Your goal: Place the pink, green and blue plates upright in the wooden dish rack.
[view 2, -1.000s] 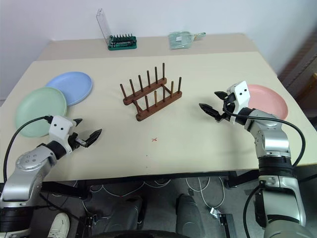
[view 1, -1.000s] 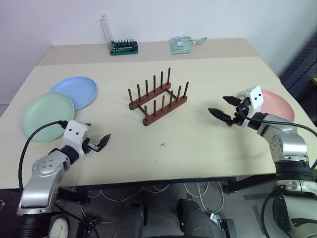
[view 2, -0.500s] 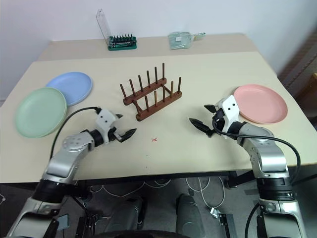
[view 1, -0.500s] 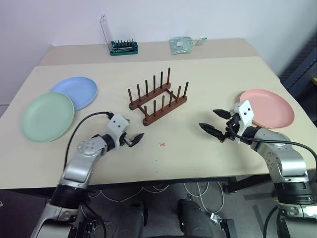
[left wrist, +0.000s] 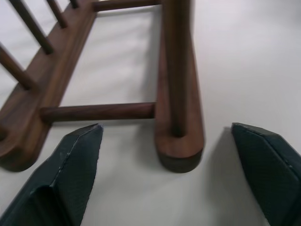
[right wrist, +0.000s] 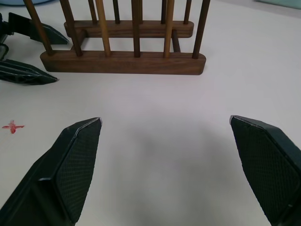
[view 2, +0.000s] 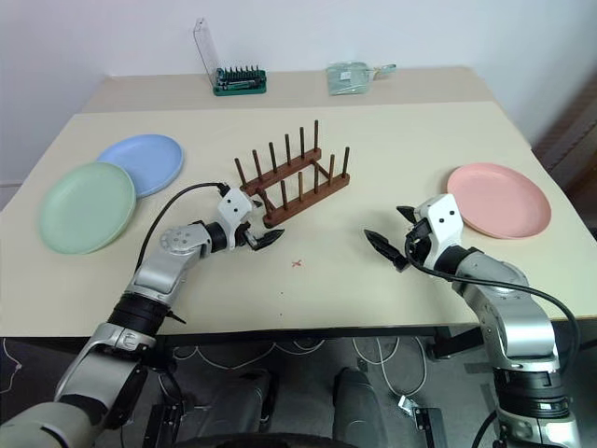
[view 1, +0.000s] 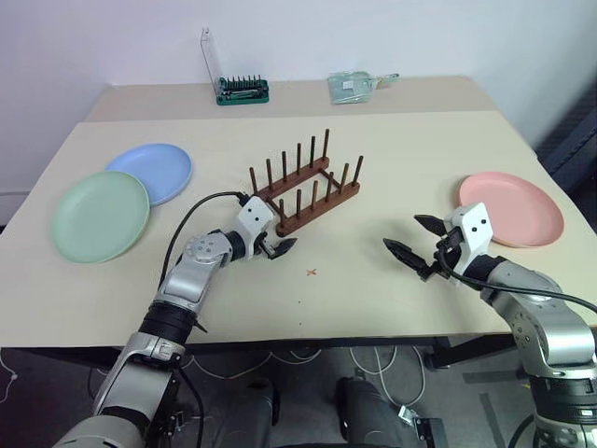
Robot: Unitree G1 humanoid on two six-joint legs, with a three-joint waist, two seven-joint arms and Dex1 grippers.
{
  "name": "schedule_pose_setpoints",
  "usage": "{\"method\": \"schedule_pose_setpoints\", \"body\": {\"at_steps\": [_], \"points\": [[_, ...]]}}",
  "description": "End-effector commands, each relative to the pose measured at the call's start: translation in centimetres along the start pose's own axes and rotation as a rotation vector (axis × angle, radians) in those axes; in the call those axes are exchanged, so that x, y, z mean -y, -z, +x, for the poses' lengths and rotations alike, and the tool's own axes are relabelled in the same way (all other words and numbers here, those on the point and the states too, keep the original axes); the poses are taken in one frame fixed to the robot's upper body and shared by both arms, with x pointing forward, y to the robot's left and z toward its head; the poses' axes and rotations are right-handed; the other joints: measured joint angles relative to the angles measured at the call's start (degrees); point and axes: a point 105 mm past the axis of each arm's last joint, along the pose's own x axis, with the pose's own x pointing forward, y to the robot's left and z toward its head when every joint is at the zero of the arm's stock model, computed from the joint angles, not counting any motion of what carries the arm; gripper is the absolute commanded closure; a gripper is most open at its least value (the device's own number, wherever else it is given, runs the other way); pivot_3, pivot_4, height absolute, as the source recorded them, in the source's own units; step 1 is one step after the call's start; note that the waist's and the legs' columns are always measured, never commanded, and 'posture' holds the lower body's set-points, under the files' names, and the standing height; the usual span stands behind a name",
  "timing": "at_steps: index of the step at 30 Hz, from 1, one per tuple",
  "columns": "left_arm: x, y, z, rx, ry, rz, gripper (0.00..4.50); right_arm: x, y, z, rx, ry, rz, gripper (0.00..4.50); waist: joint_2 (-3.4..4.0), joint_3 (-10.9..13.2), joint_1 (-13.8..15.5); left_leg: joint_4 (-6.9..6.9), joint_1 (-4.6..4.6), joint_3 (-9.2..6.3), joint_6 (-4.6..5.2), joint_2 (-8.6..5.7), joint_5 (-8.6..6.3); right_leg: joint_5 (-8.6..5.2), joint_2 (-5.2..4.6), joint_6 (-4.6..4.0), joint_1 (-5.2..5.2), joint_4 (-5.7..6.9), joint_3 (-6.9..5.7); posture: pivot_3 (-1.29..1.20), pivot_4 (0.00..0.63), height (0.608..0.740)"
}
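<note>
The wooden dish rack [view 1: 303,191] stands mid-table with no plates in it. My left gripper [view 1: 280,247] is open just short of its near end. In the left wrist view one rail's end [left wrist: 178,94] lies between the spread fingers [left wrist: 70,165], untouched. The green plate [view 1: 101,215] and blue plate [view 1: 154,171] lie flat at the left, the blue rim tucked beside the green. The pink plate [view 1: 511,207] lies flat at the right. My right gripper [view 1: 403,233] hovers open and holding nothing, left of the pink plate and pointing toward the rack [right wrist: 122,61].
A green-and-black tool holder [view 1: 241,89] with a clear panel and a clear packet [view 1: 354,86] sit at the table's back edge. A small red cross [view 1: 312,273] marks the tabletop just in front of the rack. Bare tabletop lies between the two grippers.
My left arm swung right and forward from beside the green plate to the rack's near end. My right gripper drew back toward the table's front edge, off the pink plate.
</note>
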Motion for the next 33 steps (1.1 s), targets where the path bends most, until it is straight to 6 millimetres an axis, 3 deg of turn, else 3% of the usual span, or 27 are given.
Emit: {"method": "schedule_pose_setpoints", "body": {"at_steps": [1,4,5,11,14,17,21,27,33], "points": [[1.2,1.1,0.4,-0.033,0.051,-0.01,1.85,-0.3,-1.4,-0.4,0.056,0.009,-0.018,0.0,0.0,0.0,0.1,0.01,0.0,0.0,0.0,0.0,0.0,0.0,0.0,0.0,0.02,-0.02,0.0,0.0,0.15,0.74],[1.1,1.3,0.0,-0.026,0.05,-0.013,3.42,-0.6,-1.7,-0.2,0.068,0.004,-0.014,0.0,0.0,0.0,0.1,0.01,0.03,0.0,0.01,0.0,0.0,0.0,0.0,0.0,0.04,-0.02,0.0,0.0,0.15,0.74],[1.1,1.4,-0.1,-0.029,0.051,-0.01,3.76,-0.7,-1.7,-0.1,0.069,0.003,-0.014,0.0,0.01,0.0,0.1,0.01,0.04,0.0,0.01,0.01,0.0,0.0,0.0,0.0,0.05,-0.02,0.0,0.0,0.15,0.74],[1.7,0.4,-1.1,0.019,0.15,0.049,3.76,-1.0,-1.1,-0.5,0.036,-0.027,-0.017,0.0,0.02,0.0,-0.4,-0.03,0.08,-0.01,0.01,0.02,-0.01,-0.01,0.01,0.01,0.04,0.0,-0.01,0.0,0.15,0.74],[3.2,-1.6,-1.4,0.092,0.318,0.06,3.76,-0.9,-0.3,-1.1,-0.005,-0.034,-0.031,0.0,0.02,0.0,-0.3,-0.04,0.07,0.0,0.02,0.01,-0.01,-0.02,0.01,0.02,0.04,-0.01,0.0,0.0,0.15,0.74],[4.0,-2.2,-1.7,0.091,0.434,0.117,3.76,-0.8,-0.1,-1.6,-0.006,-0.023,-0.029,0.0,0.01,0.0,-0.2,-0.02,0.03,-0.01,0.03,0.01,-0.02,-0.03,0.01,0.02,0.04,-0.02,-0.01,0.0,0.15,0.74],[4.1,-2.1,-1.3,0.058,0.492,0.182,3.76,-0.7,0.1,-2.0,-0.007,-0.003,-0.029,0.0,-0.01,0.0,-0.1,-0.02,0.02,-0.01,0.04,0.01,-0.02,-0.03,0.01,0.02,0.04,-0.03,-0.01,0.0,0.15,0.74],[2.4,-1.4,-0.7,0.006,0.46,0.163,3.76,-0.8,0.5,-2.4,-0.013,0.014,-0.028,0.0,-0.01,0.0,-0.8,-0.02,0.03,-0.02,0.04,0.03,-0.02,-0.03,0.02,0.03,0.02,-0.01,-0.02,0.0,0.15,0.74],[1.5,-0.7,-1.3,-0.011,0.415,0.169,0.7,-0.8,0.9,-2.7,-0.027,0.031,-0.029,0.0,0.0,0.0,-1.3,-0.04,0.04,-0.04,0.06,0.03,-0.03,-0.05,0.02,0.06,0.01,0.02,-0.02,0.0,0.15,0.74]]}}
